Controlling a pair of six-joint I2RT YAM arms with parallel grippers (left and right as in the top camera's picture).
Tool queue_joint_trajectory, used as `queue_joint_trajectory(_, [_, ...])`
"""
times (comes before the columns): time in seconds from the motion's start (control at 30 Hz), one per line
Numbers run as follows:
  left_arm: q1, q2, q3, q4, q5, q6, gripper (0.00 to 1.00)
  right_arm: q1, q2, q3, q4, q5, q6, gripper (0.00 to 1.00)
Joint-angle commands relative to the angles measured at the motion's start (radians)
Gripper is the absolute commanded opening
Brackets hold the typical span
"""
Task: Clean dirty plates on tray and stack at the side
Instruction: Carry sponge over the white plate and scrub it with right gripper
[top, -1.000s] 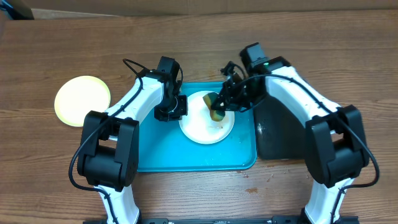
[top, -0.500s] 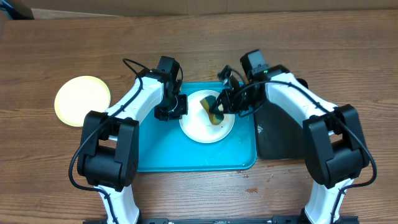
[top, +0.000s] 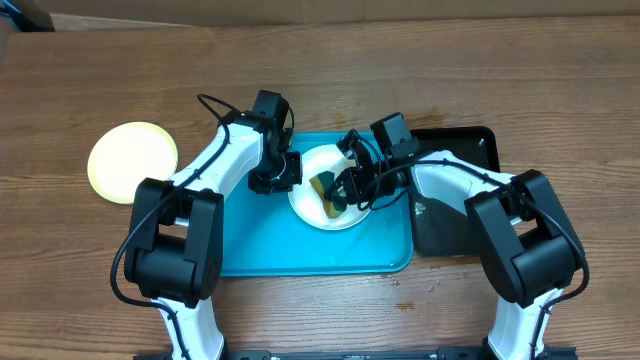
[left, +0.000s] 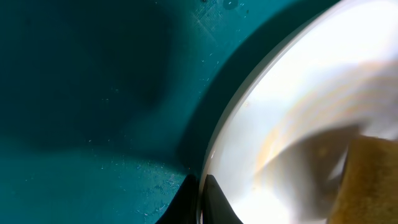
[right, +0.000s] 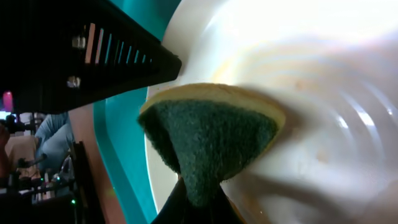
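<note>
White plate (top: 345, 215): is being held inside the tray (top: 260, 250), far middle, its rim pinched by the clenched left gripper (top: 290, 172). Sponge (top: 325, 188): is being grasped by the right gripper (top: 342, 188) and pressed onto this plate. Yellow-green plate (top: 132, 162): is being supported by the table (top: 500, 80), left of the tray.

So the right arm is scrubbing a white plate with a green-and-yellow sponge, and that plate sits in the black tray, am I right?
Not quite. The white plate sits in the cyan tray, not the black tray, which lies beside it. The overhead view shows this. The rest holds: the right end effector presses the sponge on that plate.
</note>
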Motion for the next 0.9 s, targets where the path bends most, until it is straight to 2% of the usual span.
queue_joint_trajectory(0.0, [-0.006,0.008,0.007,0.003,0.003,0.016,0.04,-0.002,-0.036,-0.047,0.02,-0.047,-0.097,0.04])
queue_joint_trajectory(0.27, [-0.006,0.008,0.007,0.004,0.003,0.016,0.04,-0.011,-0.041,-0.066,0.012,-0.036,-0.23,0.04])
queue_joint_trajectory(0.6, [-0.006,0.008,0.007,0.004,0.003,0.016,0.04,-0.011,-0.099,-0.028,-0.026,0.261,-0.262,0.04])
queue_joint_trajectory(0.87, [-0.006,0.008,0.007,0.004,0.0,0.016,0.04,-0.012,-0.105,-0.028,0.025,0.415,-0.283,0.04])
